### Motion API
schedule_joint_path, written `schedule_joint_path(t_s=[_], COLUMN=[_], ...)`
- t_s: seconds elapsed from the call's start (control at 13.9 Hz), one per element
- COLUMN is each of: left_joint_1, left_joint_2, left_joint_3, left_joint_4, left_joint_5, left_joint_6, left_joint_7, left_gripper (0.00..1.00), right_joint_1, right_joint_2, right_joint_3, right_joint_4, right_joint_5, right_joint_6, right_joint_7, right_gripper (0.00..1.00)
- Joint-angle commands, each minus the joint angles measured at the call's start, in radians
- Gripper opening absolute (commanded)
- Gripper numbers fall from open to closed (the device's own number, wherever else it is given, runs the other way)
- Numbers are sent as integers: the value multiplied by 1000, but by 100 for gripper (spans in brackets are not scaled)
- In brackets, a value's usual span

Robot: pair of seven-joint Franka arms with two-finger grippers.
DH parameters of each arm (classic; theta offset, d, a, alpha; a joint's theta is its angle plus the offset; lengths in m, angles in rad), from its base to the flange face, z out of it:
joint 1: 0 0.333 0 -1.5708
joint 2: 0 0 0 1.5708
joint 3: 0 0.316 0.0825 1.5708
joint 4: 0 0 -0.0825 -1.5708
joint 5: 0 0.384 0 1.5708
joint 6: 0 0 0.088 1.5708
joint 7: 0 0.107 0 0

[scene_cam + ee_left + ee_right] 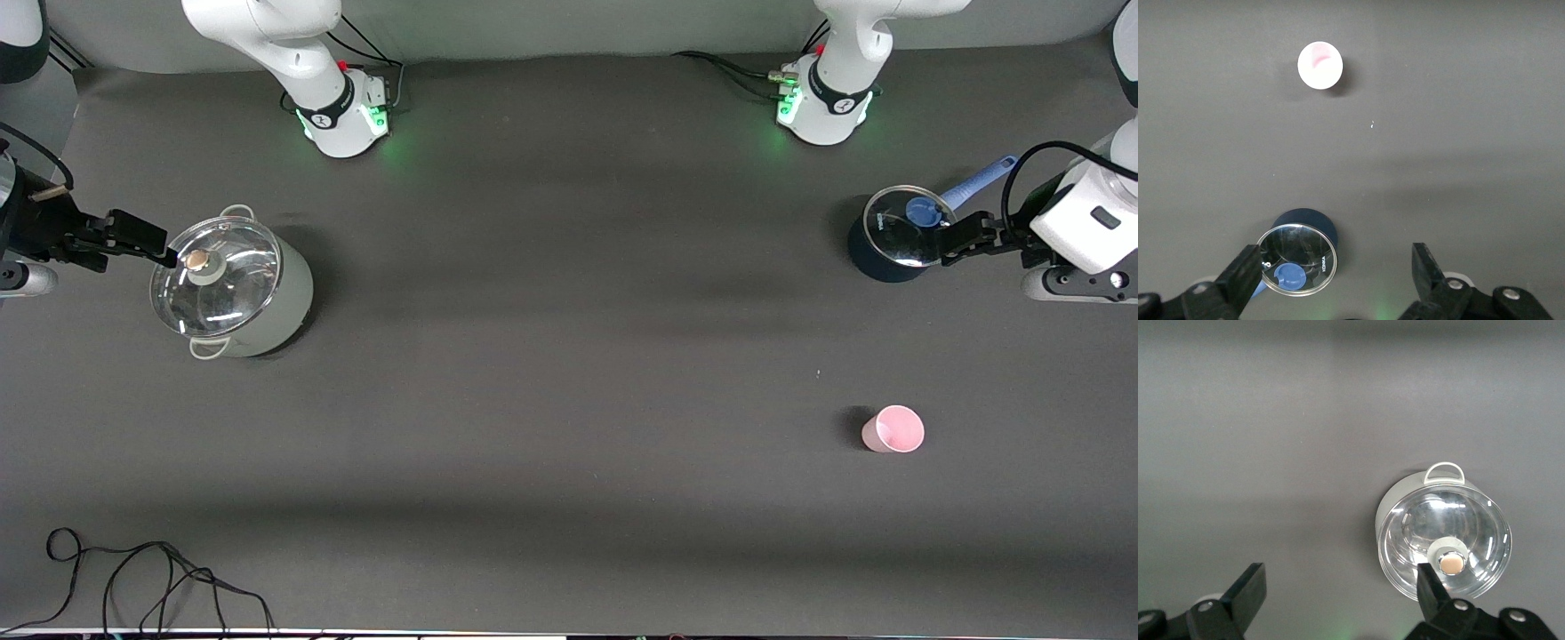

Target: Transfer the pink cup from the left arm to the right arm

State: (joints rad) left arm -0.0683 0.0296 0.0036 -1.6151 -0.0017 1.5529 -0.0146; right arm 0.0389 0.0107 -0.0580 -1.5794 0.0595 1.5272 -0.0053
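Note:
The pink cup (893,429) stands upright on the dark table toward the left arm's end, nearer to the front camera than the dark blue pot (898,233). It also shows in the left wrist view as a pale round cup (1319,65). My left gripper (951,238) (1336,260) hangs open and empty high above the blue pot, well apart from the cup. My right gripper (142,249) (1340,577) is open and empty at the right arm's end, high above the white pot (233,286).
The white pot (1443,540) carries a glass lid with a round knob. The dark blue pot (1298,257) has a glass lid with a blue knob and a blue handle (978,182). A black cable (151,578) lies looped near the table's front edge.

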Motion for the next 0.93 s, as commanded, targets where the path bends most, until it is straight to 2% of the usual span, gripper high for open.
schedule_joint_path(t_s=[0.0,0.36,0.72,0.86], left_joint_1=[-10,-10,1,-1], left_joint_2=[0,0,29,35], left_joint_3=[7,7,7,9], left_joint_4=[9,12,57,75], left_joint_5=[15,15,12,14], left_joint_6=[6,6,7,10], left_joint_7=[12,10,13,74], left_gripper=[100,100,100,100], right_joint_1=[4,1,-5,1], right_joint_2=[11,14,8,8], right_joint_3=[-2,-2,-8,-14], right_joint_4=[22,22,15,16], right_joint_5=[19,19,19,20], right_joint_6=[-13,-13,-19,-39], right_joint_7=[17,2,1,1], right_gripper=[100,100,100,100])
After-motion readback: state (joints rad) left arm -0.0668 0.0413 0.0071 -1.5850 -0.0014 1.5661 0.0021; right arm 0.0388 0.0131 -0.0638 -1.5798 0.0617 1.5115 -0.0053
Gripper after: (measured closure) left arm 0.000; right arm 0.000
